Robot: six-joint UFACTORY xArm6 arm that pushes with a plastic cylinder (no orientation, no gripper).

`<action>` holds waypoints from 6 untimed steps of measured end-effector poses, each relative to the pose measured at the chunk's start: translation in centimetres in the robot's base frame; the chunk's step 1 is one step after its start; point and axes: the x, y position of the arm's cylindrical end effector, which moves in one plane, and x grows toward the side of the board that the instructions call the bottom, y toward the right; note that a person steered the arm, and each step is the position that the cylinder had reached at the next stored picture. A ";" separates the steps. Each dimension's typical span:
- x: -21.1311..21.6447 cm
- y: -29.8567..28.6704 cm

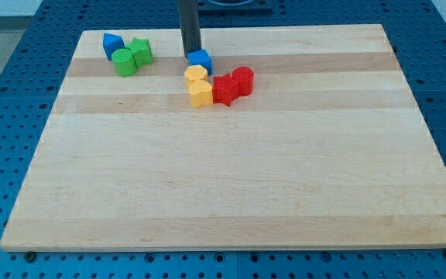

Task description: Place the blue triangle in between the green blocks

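Observation:
A blue block [112, 43], which looks like the triangle, sits near the board's top left corner. It is right beside two green blocks: a round one [125, 63] below it and a blocky one [140, 52] to its right. The two green blocks touch each other. My tip [190, 55] is well to the right of this group, at the top middle of the board. It rests against the left side of a second blue block [201, 59], which looks like a cube.
Just below the blue cube are two yellow blocks [196, 74] [200, 93]. To their right are a red star-like block [224, 89] and a red round block [242, 80]. The wooden board [231, 178] lies on a blue perforated table.

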 end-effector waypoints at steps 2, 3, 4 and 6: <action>-7.9 -1.7; -7.9 -5.6; -8.0 -13.5; -5.7 -19.5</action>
